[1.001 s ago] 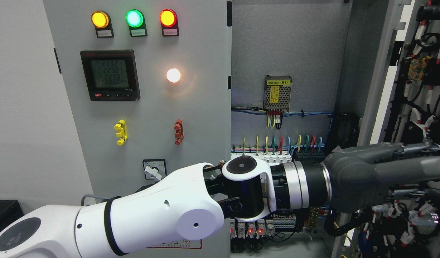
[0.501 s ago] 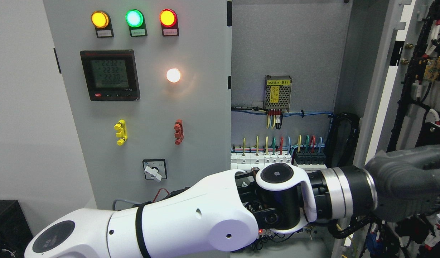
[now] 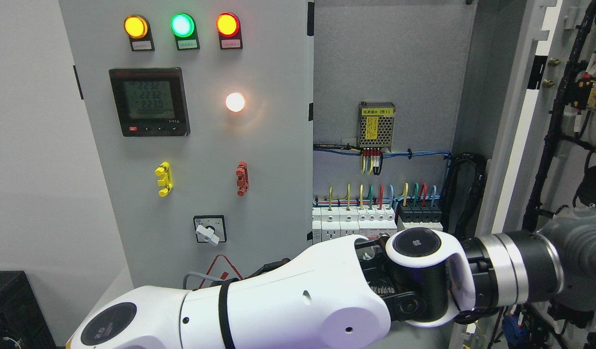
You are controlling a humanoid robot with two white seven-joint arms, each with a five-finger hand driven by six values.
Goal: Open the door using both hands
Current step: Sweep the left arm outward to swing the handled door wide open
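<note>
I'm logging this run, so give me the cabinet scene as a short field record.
left arm: enters lower left, reaches across to the right door
left hand: grey, at the right edge, fingers out of frame
right arm: not in view
right door: swung open, wiring on its inner face
left door: closed
lamps: yellow, green, red lit
interior: breakers, power supply

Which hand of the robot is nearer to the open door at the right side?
Left. The left hand reaches across to the inner side of the open door at the picture's right edge. The right hand is not in view.
</note>
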